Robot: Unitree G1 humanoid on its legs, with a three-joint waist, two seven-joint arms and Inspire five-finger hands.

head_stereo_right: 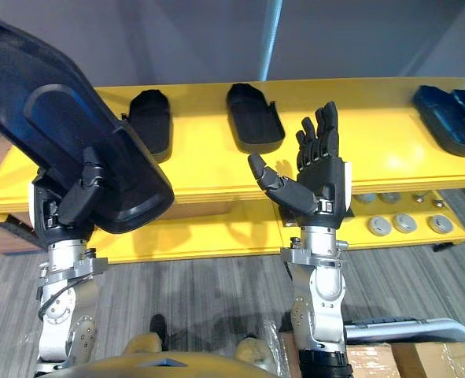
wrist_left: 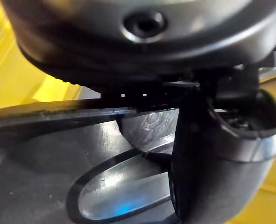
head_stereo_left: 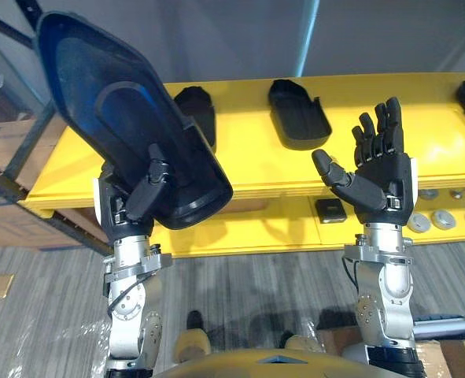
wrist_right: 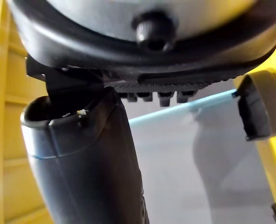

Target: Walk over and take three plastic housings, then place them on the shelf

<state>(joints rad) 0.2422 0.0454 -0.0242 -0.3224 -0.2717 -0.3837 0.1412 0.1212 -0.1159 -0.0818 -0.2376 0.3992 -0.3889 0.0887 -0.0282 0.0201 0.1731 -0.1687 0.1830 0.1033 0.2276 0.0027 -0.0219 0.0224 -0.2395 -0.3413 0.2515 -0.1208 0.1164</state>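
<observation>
My left hand [head_stereo_left: 140, 198] holds a large dark plastic housing [head_stereo_left: 114, 118] up in front of the yellow shelf [head_stereo_left: 421, 150]. Its thumb [wrist_left: 212, 154] is curled over the housing's lower rim, and the hollow inside [wrist_left: 58, 163] faces me. The fingers behind the housing are hidden. My right hand [head_stereo_left: 381, 177] is raised beside it, open and holding nothing, palm towards the left hand. Two more dark housings [head_stereo_left: 197, 110] [head_stereo_left: 299, 114] lie side by side on the shelf's top level. A third housing [head_stereo_right: 452, 114] lies at the shelf's far right end.
The shelf's lower level carries several round metal discs [head_stereo_left: 441, 219] and a small black square part [head_stereo_left: 330, 210]. A dark metal rack frame [head_stereo_left: 20, 142] and cardboard boxes stand to the left. Another cardboard box [head_stereo_right: 405, 362] sits on the floor at lower right.
</observation>
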